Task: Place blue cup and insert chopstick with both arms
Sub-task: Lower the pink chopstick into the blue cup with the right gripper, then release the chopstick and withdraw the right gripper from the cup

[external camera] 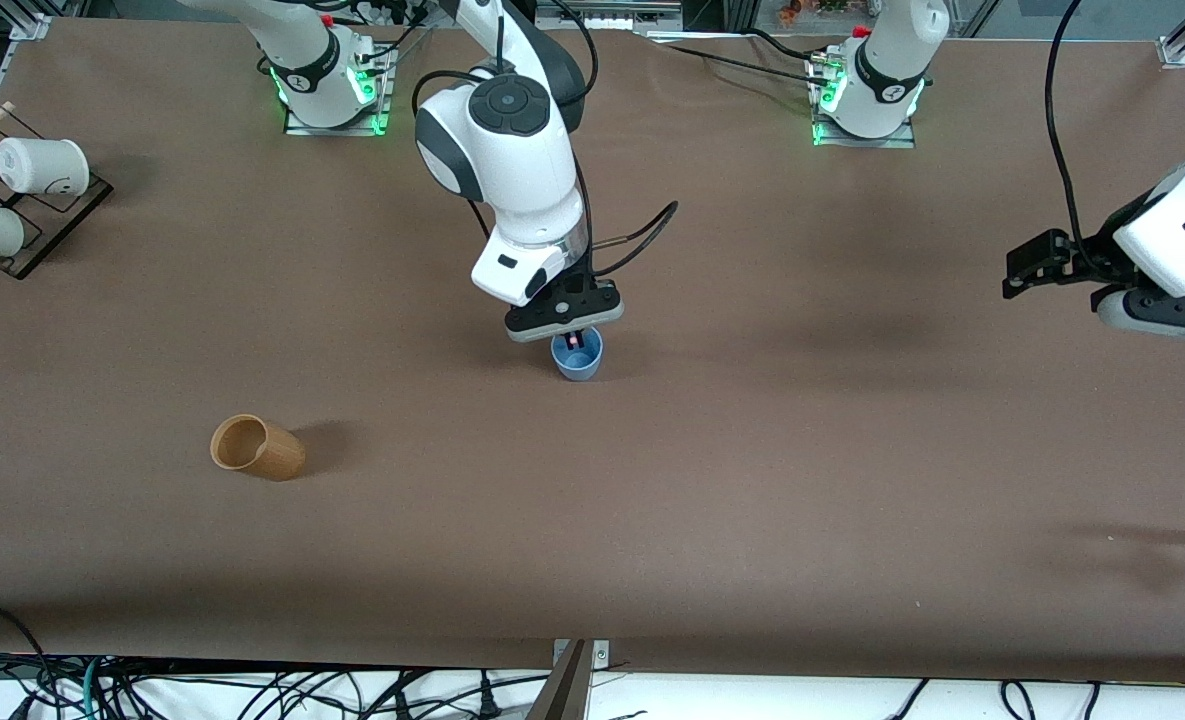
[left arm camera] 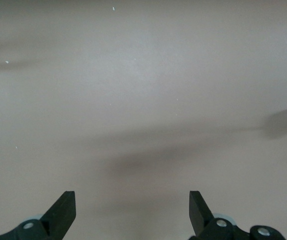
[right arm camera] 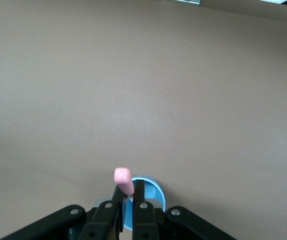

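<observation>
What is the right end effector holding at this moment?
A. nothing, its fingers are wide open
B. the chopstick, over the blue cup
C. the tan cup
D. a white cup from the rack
B: in the right wrist view the right end effector is shut on the chopstick, whose pink tip sticks up directly over the blue cup.

The right arm reached out from its base toward the middle of the bench, its wrist bent downward and the right claw (external camera: 574,338) pointing almost straight down. Its fingers (right arm camera: 139,212) stood nearly together, seemingly pinched on a thin stick, though the grip itself was partly hidden. The left arm waited at its own end of the bench, forearm roughly level. The left claw (external camera: 1030,268) hung in the air with its fingers (left arm camera: 63,210) spread wide, holding nothing.
</observation>
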Robot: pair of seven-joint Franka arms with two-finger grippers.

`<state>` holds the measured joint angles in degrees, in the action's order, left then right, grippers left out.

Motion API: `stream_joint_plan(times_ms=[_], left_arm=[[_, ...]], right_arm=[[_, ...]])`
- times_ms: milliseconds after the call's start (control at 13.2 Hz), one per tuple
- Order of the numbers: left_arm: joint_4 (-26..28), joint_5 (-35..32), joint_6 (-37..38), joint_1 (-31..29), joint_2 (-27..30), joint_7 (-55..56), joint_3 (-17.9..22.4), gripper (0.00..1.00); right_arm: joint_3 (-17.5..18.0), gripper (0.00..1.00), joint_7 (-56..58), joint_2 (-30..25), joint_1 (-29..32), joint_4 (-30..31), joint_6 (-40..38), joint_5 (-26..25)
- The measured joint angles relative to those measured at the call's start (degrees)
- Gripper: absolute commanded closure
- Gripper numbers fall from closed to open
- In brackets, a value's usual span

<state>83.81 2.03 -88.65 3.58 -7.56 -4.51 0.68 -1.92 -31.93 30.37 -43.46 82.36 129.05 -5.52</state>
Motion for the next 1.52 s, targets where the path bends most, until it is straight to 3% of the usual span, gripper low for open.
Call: stream_joint_plan(times_ms=[76,379,606,909,1212,1515], left_arm=[[1.0,0.0,0.0,0.0,1.0,1.0,-0.3,0.0],[2.2,0.3,0.1,0.6,2.0,5.3,-1.4,0.0],[2.2,0.3,0.5,1.8,1.8,6.0,-1.7,0.0],[2.2,0.3,0.5,1.7,1.7,6.1,-1.6,0.0],[2.2,0.3,0.5,1.5,1.6,6.1,-1.5,0.0],[2.2,0.3,0.6,1.4,1.6,6.1,-1.5,0.0]], right_arm=[[0.0,0.9,0.0,0.6,-0.1,0.0,0.5,-0.2],[0.0,0.0,0.0,2.4,-1.6,0.0,0.8,-0.8],[-0.4,0.0,0.0,1.6,-1.7,-0.3,-2.2,-0.8],[-3.4,0.0,0.7,-4.8,0.2,-1.6,-14.4,0.3],[-4.2,0.0,15.2,-12.4,12.1,-1.7,-25.5,6.2],[-4.4,0.0,32.0,-17.5,25.9,-0.7,-32.3,7.5]])
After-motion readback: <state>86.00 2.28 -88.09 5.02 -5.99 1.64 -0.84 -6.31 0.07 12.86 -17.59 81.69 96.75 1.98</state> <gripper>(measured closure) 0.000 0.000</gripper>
